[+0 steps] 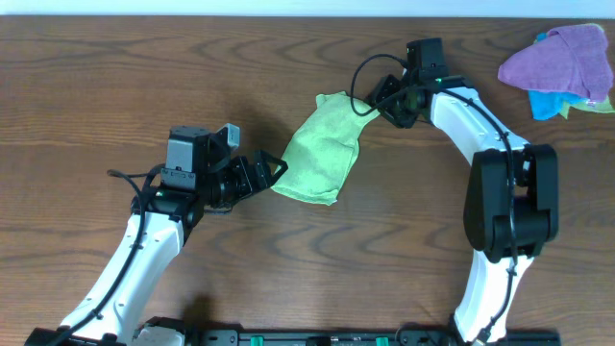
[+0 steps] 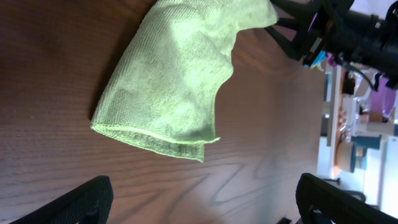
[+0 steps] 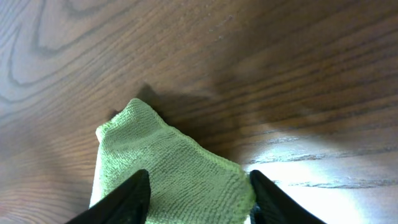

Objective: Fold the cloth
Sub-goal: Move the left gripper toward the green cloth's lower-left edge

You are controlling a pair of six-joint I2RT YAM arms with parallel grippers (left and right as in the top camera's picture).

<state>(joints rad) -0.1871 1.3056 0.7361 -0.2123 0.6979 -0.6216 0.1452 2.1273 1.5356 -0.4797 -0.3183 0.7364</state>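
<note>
At top corner of cloth (image 1: 322,149): right gripper (image 3: 200,198), one finger each side of corner, cloth in between. Not squeezed tight yet. Likely there to lift corner for fold. Left gripper (image 1: 261,173) fingers wide apart, holding nothing, just beside cloth's other end, likely ready to grab. Cloth lies rumpled, mid table (image 1: 144,77).

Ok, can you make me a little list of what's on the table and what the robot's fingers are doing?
table: brown wood
green cloth: middle, rumpled, partly doubled over
right fingers: either side of one green cloth corner
left fingers: wide open, holding nothing
purple cloth: far right corner, bunched over blue cloth
</note>
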